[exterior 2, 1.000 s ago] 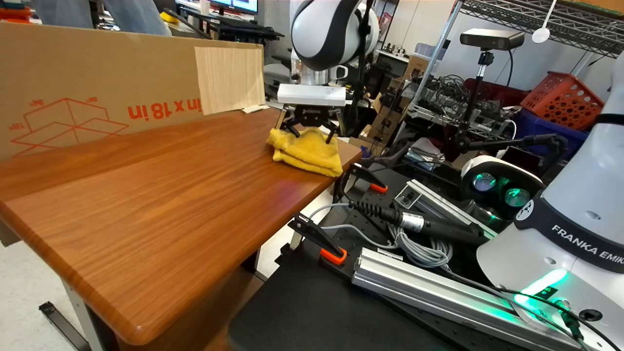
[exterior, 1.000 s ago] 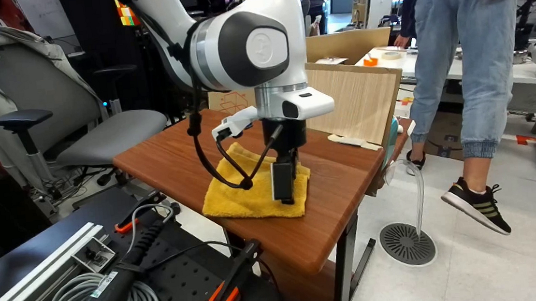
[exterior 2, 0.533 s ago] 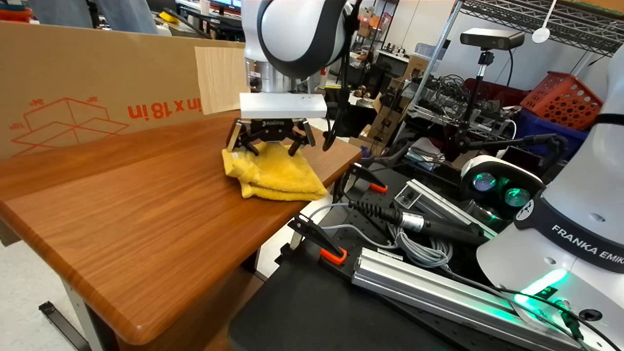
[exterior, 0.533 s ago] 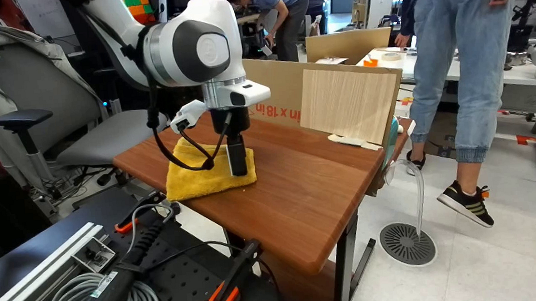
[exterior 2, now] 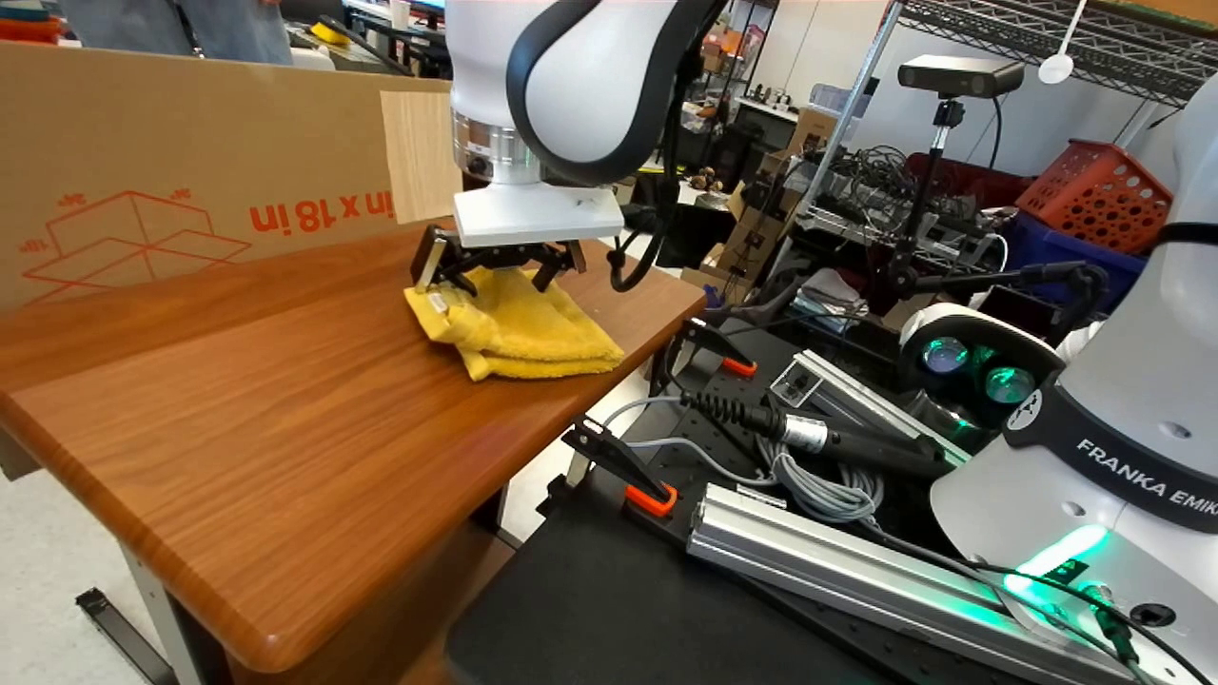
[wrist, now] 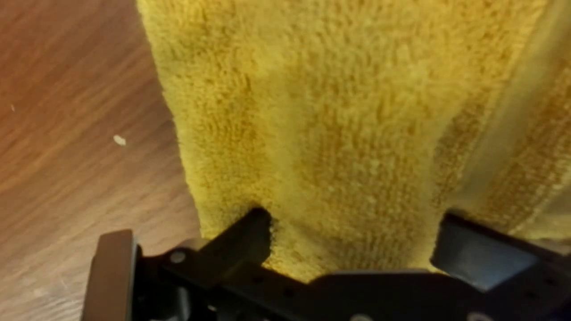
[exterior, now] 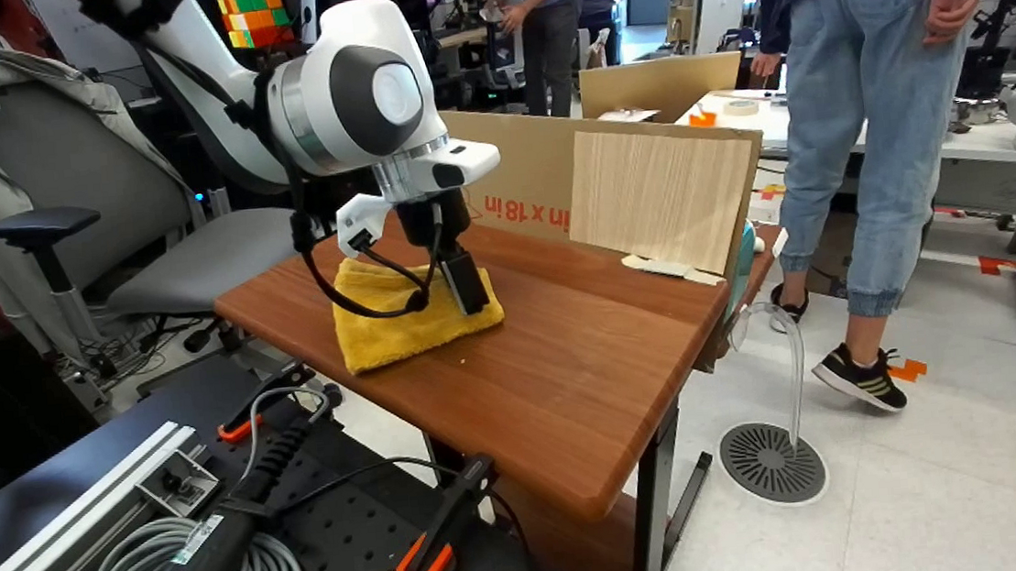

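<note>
"What's on the brown table [exterior: 554,392]?"
"A folded yellow cloth [exterior: 388,337], at its ten o'clock in an exterior view."
"Anything else?"
"A tiny pale speck [wrist: 119,140], at the cloth's nine o'clock in the wrist view."

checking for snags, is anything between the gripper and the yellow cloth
Nothing visible: the gripper, fingers spread, reaches right down onto the yellow cloth. The pale speck in the wrist view lies on the brown table beside the cloth, not between them.
</note>
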Tool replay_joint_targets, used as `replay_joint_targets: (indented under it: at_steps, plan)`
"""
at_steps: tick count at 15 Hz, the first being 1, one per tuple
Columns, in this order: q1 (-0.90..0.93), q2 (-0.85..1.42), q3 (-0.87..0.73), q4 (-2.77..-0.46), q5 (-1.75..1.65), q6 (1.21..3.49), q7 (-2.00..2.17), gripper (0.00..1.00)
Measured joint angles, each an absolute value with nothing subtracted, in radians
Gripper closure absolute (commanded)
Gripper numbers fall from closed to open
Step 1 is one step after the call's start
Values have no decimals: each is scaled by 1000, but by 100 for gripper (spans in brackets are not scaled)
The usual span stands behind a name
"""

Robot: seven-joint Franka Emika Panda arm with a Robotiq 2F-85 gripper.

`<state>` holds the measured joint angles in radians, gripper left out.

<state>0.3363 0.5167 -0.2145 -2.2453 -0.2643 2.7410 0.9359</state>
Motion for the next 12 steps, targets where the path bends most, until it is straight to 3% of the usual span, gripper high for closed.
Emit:
replay_joint_targets:
  at_steps: [4,9,12]
  plan:
    - [332,487,-224,-2229,-250,2827,936,0]
    - [280,296,-174,-2249,-116,2884,898,0]
    - [246,189,-155,-2260,-72,2762,890,0]
